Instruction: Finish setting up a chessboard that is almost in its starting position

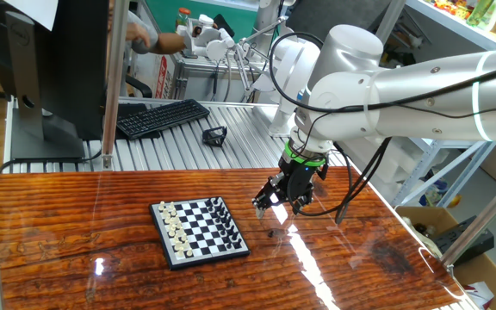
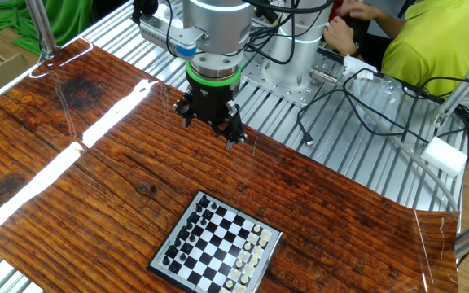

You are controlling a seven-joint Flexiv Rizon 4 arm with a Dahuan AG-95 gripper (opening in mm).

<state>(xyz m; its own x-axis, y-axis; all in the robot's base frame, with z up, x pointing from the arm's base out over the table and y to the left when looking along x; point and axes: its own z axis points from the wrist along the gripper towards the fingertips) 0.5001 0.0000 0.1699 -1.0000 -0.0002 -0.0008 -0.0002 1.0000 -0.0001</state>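
Chessboard [image 1: 200,231] lies flat on the wooden table [image 1: 76,215], pieces along 2 opposite edges. Gripper [image 1: 275,203] hangs above the table beside the board, well apart, fingers spread and empty.

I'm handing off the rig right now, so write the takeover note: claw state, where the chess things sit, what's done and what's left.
Claw: hangs above the glossy wooden table, beside the board and apart from it; it is open and holding nothing.
Small black-framed checkered chessboard: flat on the table, tiny white pieces along one edge, tiny black pieces along the opposite.
Done: nearly all pieces appear placed.
Left: too small to tell which piece is off; check closely before moving.
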